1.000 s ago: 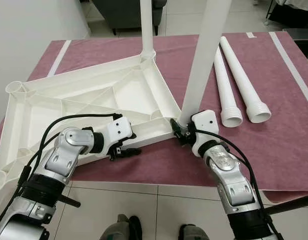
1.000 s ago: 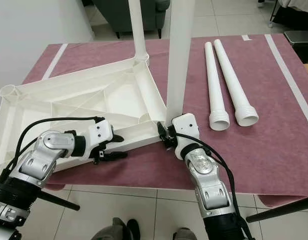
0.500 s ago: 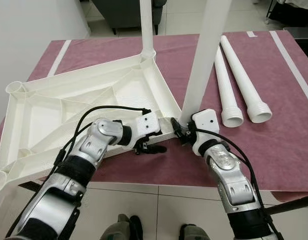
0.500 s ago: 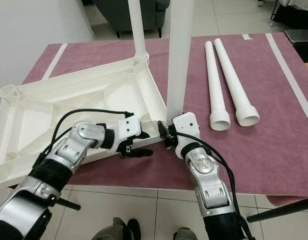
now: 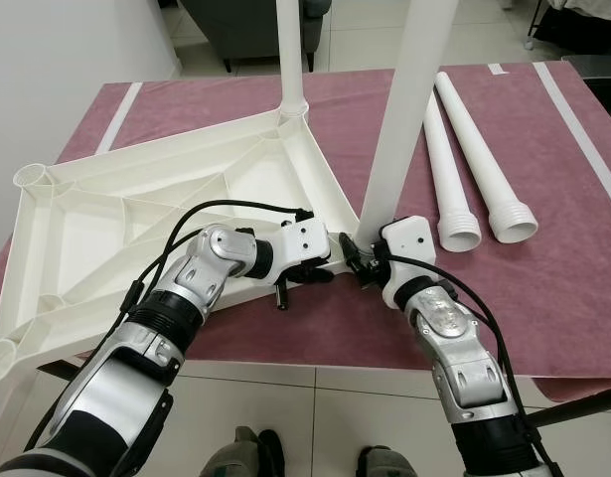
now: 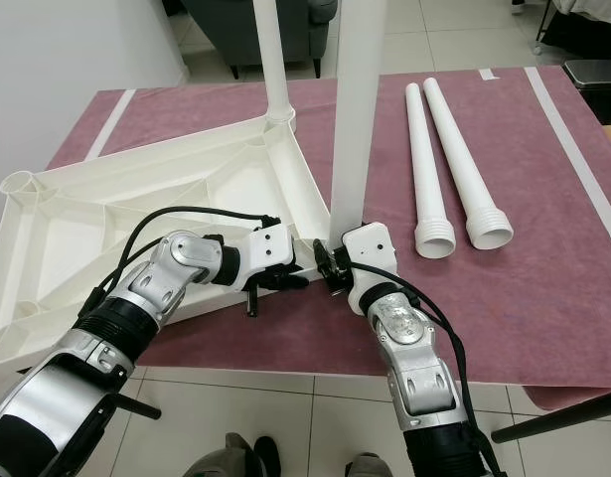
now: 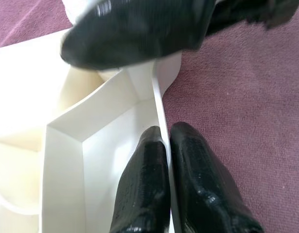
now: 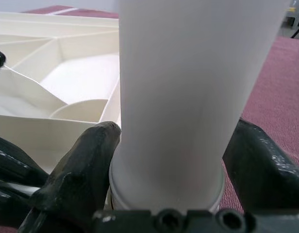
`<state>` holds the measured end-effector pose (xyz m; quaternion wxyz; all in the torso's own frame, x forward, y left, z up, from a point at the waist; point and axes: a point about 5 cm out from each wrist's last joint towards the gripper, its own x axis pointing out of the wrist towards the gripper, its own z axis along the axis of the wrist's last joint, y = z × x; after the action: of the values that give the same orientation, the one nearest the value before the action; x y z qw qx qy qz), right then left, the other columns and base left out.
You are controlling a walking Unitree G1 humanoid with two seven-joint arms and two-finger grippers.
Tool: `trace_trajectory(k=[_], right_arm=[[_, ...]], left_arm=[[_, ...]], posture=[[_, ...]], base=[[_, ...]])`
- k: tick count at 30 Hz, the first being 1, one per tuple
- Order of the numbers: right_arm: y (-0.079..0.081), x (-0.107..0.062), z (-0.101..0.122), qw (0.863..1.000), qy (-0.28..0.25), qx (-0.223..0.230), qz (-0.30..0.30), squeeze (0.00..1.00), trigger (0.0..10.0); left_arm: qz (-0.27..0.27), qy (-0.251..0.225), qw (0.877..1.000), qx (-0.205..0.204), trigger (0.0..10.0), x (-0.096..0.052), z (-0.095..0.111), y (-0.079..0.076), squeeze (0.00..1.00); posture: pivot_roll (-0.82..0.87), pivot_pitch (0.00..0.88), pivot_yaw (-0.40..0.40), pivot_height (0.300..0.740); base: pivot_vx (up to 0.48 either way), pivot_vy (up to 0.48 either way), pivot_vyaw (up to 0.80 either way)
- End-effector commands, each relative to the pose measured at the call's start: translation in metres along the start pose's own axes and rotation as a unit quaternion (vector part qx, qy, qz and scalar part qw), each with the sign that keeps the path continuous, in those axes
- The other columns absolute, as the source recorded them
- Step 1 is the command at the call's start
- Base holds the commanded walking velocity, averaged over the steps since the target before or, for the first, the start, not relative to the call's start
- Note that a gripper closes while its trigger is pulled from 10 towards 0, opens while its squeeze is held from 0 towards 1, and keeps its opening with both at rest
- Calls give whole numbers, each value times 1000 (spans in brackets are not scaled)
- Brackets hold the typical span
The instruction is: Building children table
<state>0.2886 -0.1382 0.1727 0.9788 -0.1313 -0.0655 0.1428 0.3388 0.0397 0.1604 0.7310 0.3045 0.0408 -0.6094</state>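
White tabletop (image 5: 166, 214) lies upside down on the maroon cloth (image 5: 573, 288), over the desk's left half. Left gripper (image 7: 167, 145) pinches its near-edge wall by the near corner, one finger each side. Right gripper (image 8: 171, 160) clasps the base of the upright leg (image 5: 404, 109) at that corner. Another leg (image 5: 290, 50) stands at the far corner. Two loose legs (image 5: 474, 159) lie toward the right edge.
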Motion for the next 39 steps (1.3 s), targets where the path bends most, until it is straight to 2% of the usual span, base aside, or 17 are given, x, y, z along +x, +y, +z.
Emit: trace_trajectory(k=[1,3,4,5,9,10,12,15,16,20,25,27,28,30,35,39], right_arm=[[-3,-1,6,1000,-16,2,-3,0,10000],[-2,-2,12,1000,-27,2,12,0,10000],[-1,-4,22,998,-45,-1,41,0,10000],[-1,-4,22,998,-45,-1,41,0,10000],[6,-8,35,993,-66,-3,98,0,10000],[6,-8,35,993,-66,-3,98,0,10000],[12,-12,39,989,-70,-3,132,0,10000],[15,-13,40,987,-71,-3,146,0,10000],[18,-15,41,985,-71,-1,160,0,10000],[23,-19,41,981,-67,5,181,0,10000],[22,-25,40,976,-60,26,207,0,10000],[18,-32,40,970,-54,29,234,0,10000],[18,-32,40,970,-54,29,234,0,10000],[12,-35,42,965,-52,32,255,0,10000],[9,-34,45,960,-53,35,273,0,10000],[13,-28,47,949,-55,42,307,0,10000]], left_arm=[[22,41,999,-2,0,-4,-18,0,0],[11,33,999,12,0,-5,-15,1,0],[-7,20,999,37,0,-7,-9,2,0],[-7,20,999,37,0,-7,-9,2,0],[-39,-15,993,109,0,-8,11,6,0],[-39,-15,993,109,0,-8,11,6,0],[-54,-41,988,140,0,-9,24,7,0],[-63,-52,985,154,0,-11,30,8,0],[-72,-67,981,170,0,-13,39,9,0],[-95,-88,971,202,0,-17,51,11,0],[-130,-78,963,222,0,-22,45,6,0],[-146,-62,962,222,0,-29,32,1,0],[-146,-62,962,222,0,-29,32,1,0],[-160,-55,960,222,0,-38,24,-2,0],[-163,-45,961,218,0,-47,17,-2,0],[-153,-29,965,210,0,-50,7,-2,0]], posture=[[-100,135,176,740],[-102,137,175,740],[-104,138,174,740],[-104,138,174,740],[-109,140,173,740],[-109,140,173,740],[-111,141,173,740],[-111,142,173,740],[-112,142,173,740],[-113,143,174,740],[-119,146,178,740],[-123,151,181,740],[-123,151,181,740],[-122,153,178,740],[-117,153,176,740],[-105,152,167,740]], base=[[0,0,0],[0,0,0],[0,0,0],[0,0,0],[0,0,0],[0,0,0],[0,0,0],[0,0,0],[0,0,0],[0,0,0],[0,0,0],[0,0,0],[0,0,0],[0,0,0],[0,0,0],[0,0,0]])
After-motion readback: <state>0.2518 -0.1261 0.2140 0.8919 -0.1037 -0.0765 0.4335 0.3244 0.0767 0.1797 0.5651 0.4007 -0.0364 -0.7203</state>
